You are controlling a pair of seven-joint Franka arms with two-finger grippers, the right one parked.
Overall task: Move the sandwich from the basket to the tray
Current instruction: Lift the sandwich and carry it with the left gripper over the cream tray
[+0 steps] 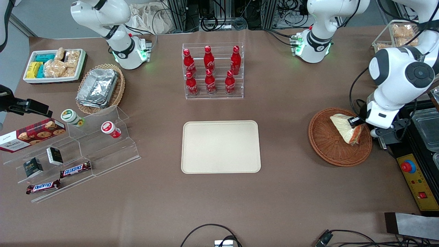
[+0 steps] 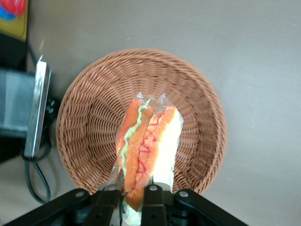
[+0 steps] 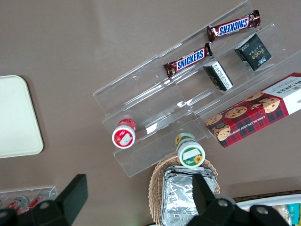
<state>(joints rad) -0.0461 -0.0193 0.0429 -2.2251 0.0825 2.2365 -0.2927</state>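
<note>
Now gripper (image 2: 131, 195) around sandwich (image 2: 149, 150)

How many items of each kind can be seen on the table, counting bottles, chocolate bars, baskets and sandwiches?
Red bottles: 6
Snickers bars: 2
Wicker baskets: 2
Sandwich: 1, over the round basket, with the end effector shut on it
Total: 11

I am reading "SNICKERS" on two brown bars (image 3: 233, 26) (image 3: 187, 60) lying on the clear stepped stand (image 3: 155, 99), and "Walkers" on the red tartan cookie box (image 1: 31, 134) beside them. My gripper (image 1: 356, 120), over the basket (image 1: 322, 144), is showing no lettering.
</note>
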